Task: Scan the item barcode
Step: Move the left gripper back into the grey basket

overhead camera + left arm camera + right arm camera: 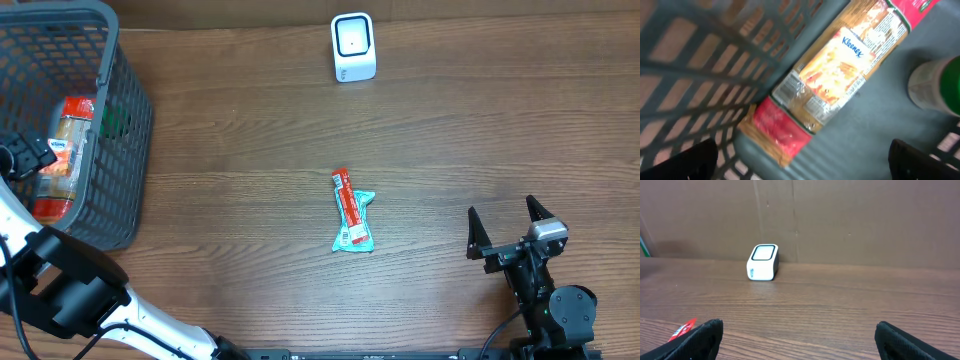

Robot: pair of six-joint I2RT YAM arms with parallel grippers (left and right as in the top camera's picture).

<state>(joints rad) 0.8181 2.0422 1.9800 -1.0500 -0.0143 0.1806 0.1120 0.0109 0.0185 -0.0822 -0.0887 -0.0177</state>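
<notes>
Alignment comes first: with my left tool [807, 160] spread wide over the Kleenex pack [840, 70] lying on the floor of the grey basket [125, 150], I should straddle its narrow width squarely before pinching, while my right tool [502, 215] hangs equally spread above the surface [250, 130].

Teal-and-red packet [352, 212] lying flat, centre, white scanner [353, 47] upright, well beyond it.

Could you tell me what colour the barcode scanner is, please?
The scanner is white, clearest in the overhead view.
</notes>
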